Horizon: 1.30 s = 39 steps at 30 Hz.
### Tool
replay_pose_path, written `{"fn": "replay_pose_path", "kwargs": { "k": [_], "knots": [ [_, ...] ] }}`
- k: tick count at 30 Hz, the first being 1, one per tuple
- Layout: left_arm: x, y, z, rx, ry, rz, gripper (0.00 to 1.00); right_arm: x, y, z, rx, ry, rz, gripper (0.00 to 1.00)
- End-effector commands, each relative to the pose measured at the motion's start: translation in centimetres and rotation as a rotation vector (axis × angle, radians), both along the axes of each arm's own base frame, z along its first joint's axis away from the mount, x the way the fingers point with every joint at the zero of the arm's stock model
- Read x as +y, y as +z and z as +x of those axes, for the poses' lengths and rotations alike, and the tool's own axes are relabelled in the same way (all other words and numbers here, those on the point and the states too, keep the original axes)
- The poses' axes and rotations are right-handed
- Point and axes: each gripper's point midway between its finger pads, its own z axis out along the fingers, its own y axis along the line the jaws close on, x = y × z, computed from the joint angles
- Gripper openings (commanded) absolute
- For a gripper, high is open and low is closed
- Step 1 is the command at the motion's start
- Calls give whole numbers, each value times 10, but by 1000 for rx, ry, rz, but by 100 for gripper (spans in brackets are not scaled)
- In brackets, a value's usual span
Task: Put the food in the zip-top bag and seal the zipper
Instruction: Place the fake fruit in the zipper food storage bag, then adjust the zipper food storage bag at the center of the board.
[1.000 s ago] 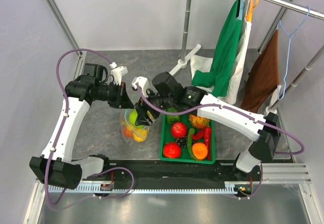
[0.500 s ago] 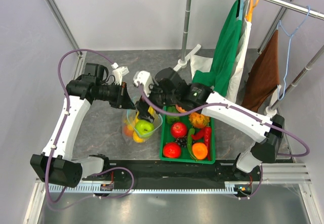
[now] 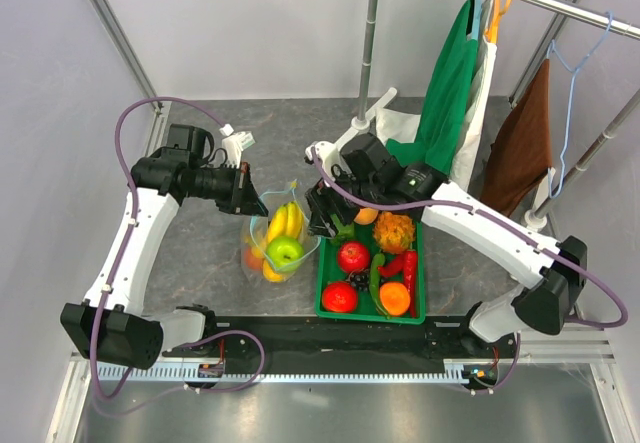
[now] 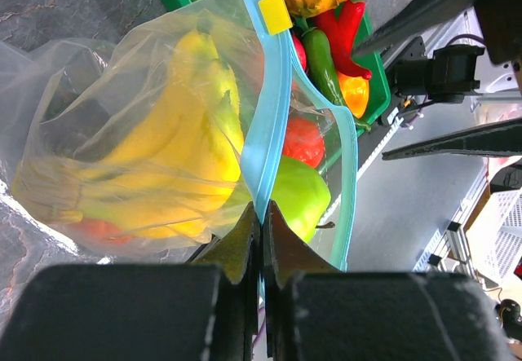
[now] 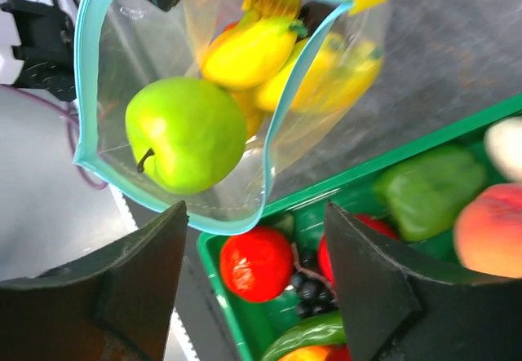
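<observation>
**Bag held open at the rim, fruit inside**

Zip-top bag (image 3: 262, 253) upright on the grey table (image 3: 200, 253), just left of the green crate (image 3: 321, 281), mouth gaping upward. Holds a green apple (image 3: 285, 253) near the top, a yellow banana bunch (image 3: 284, 220) behind it, and orange and red pieces lower down, blurred through the crinkled plastic. Along the mouth, the light-blue zipper (image 4: 265, 125), its two sides parted, with a yellow tab (image 4: 275, 12) at the far end.

Left gripper (image 4: 261, 214) at the bag's left rim, jaws pressed together on the zipper strip, pinching it and keeping that edge lifted.

Right gripper (image 5: 257, 239) over the crate's far left corner, just beside the bag, fingers spread wide with nothing between them; looks down on the apple and the crate's edge.

In the crate: red round pieces, an orange, red chilli, green pepper, a peach-coloured fruit, dark berries.

Beyond, at the far right, a metal rack (image 3: 372, 33) hung with a green garment (image 3: 445, 103) and a brown cloth (image 3: 520, 148).
</observation>
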Motion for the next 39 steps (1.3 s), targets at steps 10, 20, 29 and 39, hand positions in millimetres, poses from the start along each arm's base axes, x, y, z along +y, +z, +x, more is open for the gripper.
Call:
{"fn": "replay_pose_path", "kwargs": {
  "k": [10,20,29,39],
  "knots": [
    [-6,13,-10,-44,-76,-58,8,45,-9,-15,231,74,122,0],
    [16,53,40,-224,-27,131,14,95,87,-30,320,43,436,0],
    [23,-14,31,-15,-56,139,29,80,35,36,394,-203,427,0],
    [52,18,19,-139,64,161,63,61,41,26,362,-205,464,0]
  ]
}}
